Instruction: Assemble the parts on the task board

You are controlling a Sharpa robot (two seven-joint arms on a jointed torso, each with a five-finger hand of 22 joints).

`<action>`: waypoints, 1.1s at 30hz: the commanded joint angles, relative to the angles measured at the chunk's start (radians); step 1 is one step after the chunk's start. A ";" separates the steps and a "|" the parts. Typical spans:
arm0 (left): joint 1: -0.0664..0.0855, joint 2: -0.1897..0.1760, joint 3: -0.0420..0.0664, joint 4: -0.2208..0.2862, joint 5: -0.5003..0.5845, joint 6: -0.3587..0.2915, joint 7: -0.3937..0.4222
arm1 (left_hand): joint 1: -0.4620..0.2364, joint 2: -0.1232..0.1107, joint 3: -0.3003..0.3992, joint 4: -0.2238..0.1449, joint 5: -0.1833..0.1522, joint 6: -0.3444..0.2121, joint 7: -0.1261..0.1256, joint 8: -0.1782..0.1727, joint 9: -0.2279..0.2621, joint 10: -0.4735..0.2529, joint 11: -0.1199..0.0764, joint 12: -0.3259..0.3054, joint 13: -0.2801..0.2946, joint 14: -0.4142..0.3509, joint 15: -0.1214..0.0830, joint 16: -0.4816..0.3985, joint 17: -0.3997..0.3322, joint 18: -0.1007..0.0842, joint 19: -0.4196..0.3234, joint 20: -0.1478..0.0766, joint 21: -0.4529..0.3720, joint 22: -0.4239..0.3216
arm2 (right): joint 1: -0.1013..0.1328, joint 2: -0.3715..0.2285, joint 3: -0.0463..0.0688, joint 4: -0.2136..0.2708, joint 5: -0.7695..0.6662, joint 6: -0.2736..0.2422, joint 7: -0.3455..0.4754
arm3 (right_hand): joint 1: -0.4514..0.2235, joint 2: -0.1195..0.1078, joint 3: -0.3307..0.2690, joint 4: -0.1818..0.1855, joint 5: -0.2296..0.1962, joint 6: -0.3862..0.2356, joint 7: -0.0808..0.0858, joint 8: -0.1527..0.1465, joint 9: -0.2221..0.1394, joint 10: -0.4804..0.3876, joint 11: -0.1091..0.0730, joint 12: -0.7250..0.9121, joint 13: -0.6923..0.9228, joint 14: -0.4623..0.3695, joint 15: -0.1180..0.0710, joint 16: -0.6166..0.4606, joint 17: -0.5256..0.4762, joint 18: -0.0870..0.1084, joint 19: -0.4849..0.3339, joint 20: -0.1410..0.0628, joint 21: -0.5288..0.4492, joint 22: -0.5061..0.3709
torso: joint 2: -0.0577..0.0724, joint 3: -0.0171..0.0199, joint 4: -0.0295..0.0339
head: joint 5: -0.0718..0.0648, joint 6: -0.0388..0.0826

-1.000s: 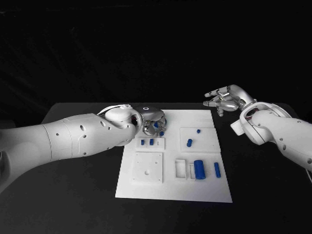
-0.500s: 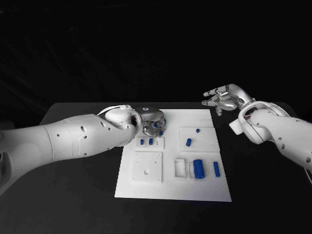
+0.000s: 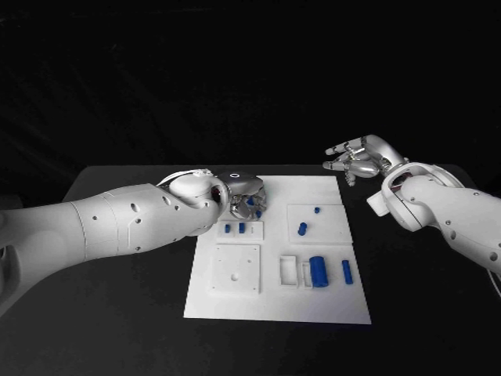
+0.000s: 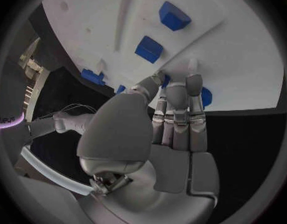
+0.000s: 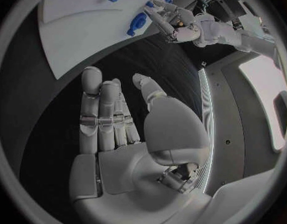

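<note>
The white task board (image 3: 279, 301) lies mid-table and bears several blue parts. My left hand (image 3: 242, 196) reaches down onto the board's far left corner. In the left wrist view the left hand (image 4: 174, 129) closes its thumb and fingertips around a blue part (image 4: 206, 96) at the board (image 4: 242, 45) surface. Two small blue parts (image 3: 236, 229) stand just in front of that hand. My right hand (image 3: 362, 161) hovers open off the board's far right corner, fingers spread and holding nothing. The right hand (image 5: 118, 129) is a little way above the dark table.
More blue parts lie on the board: two on a raised plate (image 3: 304, 229), a thick cylinder (image 3: 318, 272) and a slimmer one (image 3: 347, 272). A white square plate (image 3: 237, 269) sits at the near left and a white frame (image 3: 289, 269) at the near centre.
The left hand's fingers have stayed as they were over the blue part at the board's far left. The right hand has barely shifted.
</note>
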 commanded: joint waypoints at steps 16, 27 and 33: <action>-0.003 0.009 0.001 -0.014 0.004 0.003 0.005 | 0.028 0.067 -0.015 -0.020 0.001 0.076 0.010 -0.001 0.001 0.093 -0.010 -0.001 0.000 0.000 0.003 0.013 -0.007 0.014 -0.017 0.005 0.023 0.021 | 0.000 0.000 0.000 0.002 0.001 0.002 0.012 | -0.012 0.003 0.011 -0.001 0.007 0.008 0.000 0.005 0.001 0.009 0.003 -0.006 -0.001 -0.005 0.006 0.004 -0.002 0.038 0.035 0.006 -0.006 -0.001 | 0.000 -0.0003 0.0005 | -0.003 -0.004; -0.005 0.007 0.001 -0.015 0.034 -0.034 0.019 | 0.024 0.086 -0.025 -0.039 0.009 0.101 0.006 0.000 0.002 0.114 -0.016 -0.001 0.000 0.001 0.000 0.019 -0.011 0.015 -0.021 0.002 0.041 0.021 | 0.000 0.000 0.000 0.005 0.001 0.002 0.012 | -0.014 0.002 0.014 -0.003 0.013 0.009 -0.001 0.005 0.001 0.010 0.002 -0.006 -0.001 -0.005 0.006 0.005 -0.003 0.038 0.036 0.005 -0.007 -0.001 | 0.001 -0.0005 0.0008 | -0.005 -0.003; -0.008 -0.013 0.007 0.003 0.094 -0.069 0.019 | 0.024 0.086 -0.021 -0.049 0.014 0.092 0.008 -0.001 0.000 0.106 -0.012 -0.001 0.000 0.003 0.001 0.021 -0.013 0.016 -0.021 0.002 0.048 0.021 | 0.000 -0.001 0.000 0.005 0.001 0.002 0.013 | -0.015 0.002 0.015 -0.004 0.014 0.009 -0.001 0.005 0.001 0.010 0.002 -0.006 -0.001 -0.005 0.006 0.005 -0.003 0.038 0.036 0.005 -0.007 -0.001 | 0.001 -0.0012 0.0006 | -0.007 -0.003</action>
